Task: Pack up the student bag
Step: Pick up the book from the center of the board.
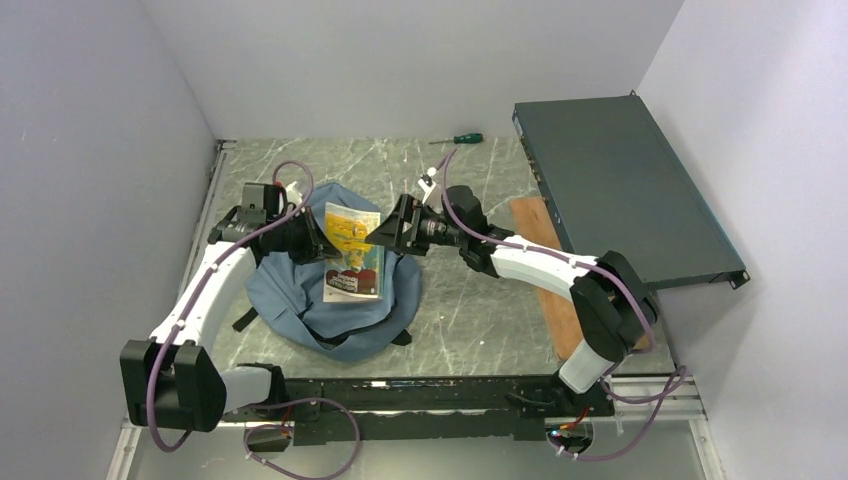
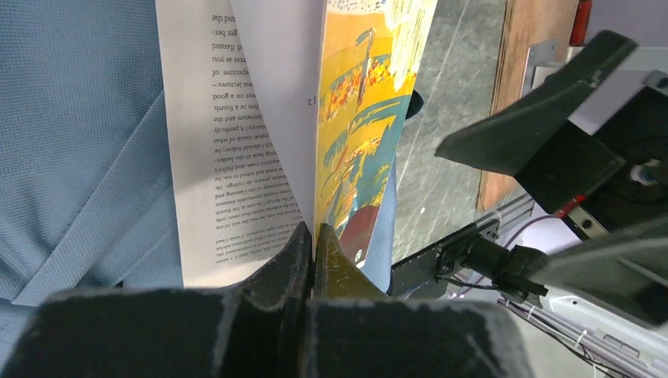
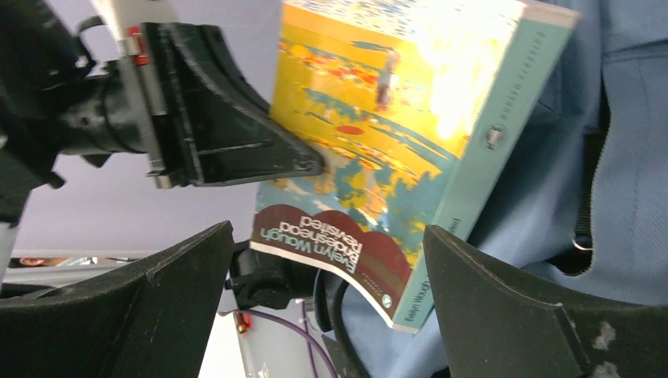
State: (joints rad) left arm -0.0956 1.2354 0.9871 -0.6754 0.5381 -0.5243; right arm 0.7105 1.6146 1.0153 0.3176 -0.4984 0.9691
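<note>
Left claw: pinched shut on the left edge of the front cover of a paperback book. In the left wrist view the fingers meet with almost no gap and the yellow and teal cover rises from between them, while printed pages fan open to one side. Right claw: spread wide, holding nothing. Its tips sit at the book's right edge, and in the right wrist view one corner of the book shows between the two fingers. I cannot tell whether either finger touches it. The cover text reads upside down there: Evelyn Waugh, Brideshead Revisited. The student bag lies slumped flat on the worktop, left of centre, directly beneath the book and both my claws. Its grey-blue fabric spreads out on all sides of the book, and black strap ends show at its near edge. A dark zip line shows in the fabric beside the book's spine. Also on the worktop: a green-handled screwdriver at the far edge, well apart from the bag. A dark grey metal box sits tilted at the right. A wooden board lies along the box's near-left side.
</note>
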